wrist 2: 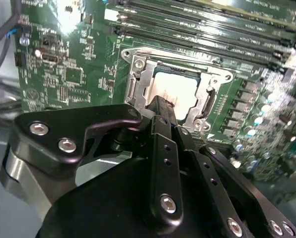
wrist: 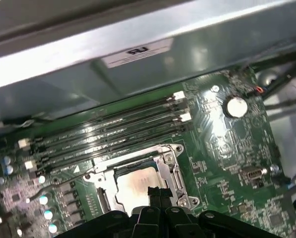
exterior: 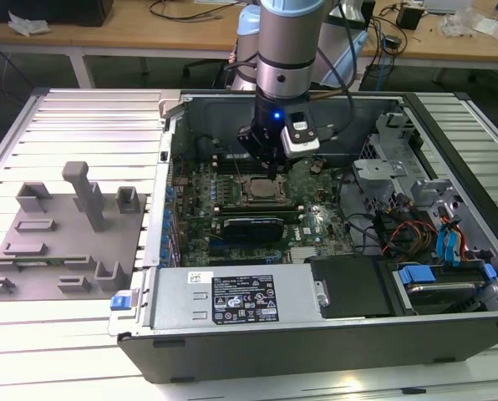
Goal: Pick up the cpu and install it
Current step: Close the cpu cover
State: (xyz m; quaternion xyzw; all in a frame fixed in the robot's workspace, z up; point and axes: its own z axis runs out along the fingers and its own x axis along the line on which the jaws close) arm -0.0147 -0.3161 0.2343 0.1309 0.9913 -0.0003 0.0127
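Note:
The cpu point(exterior: 261, 190), a small square chip with a silvery top, lies flat inside the metal-edged socket frame point(wrist 2: 138, 74) on the green motherboard in the open computer case. Both wrist views show it seated there point(wrist 2: 175, 91) point(wrist: 138, 183). My gripper point(exterior: 272, 172) hangs just above the socket, inside the case. Its black fingers point(wrist: 157, 191) are pressed together with nothing between them, and their tips sit over the cpu's far edge. Whether the tips touch the chip cannot be told.
Memory slots point(wrist: 113, 134) run along one side of the socket, and a black card point(exterior: 249, 227) lies on the other. The power supply point(exterior: 241, 296) and drive cage with cables point(exterior: 399, 230) fill the case. A grey fixture plate point(exterior: 57, 242) sits on the exterior view's left.

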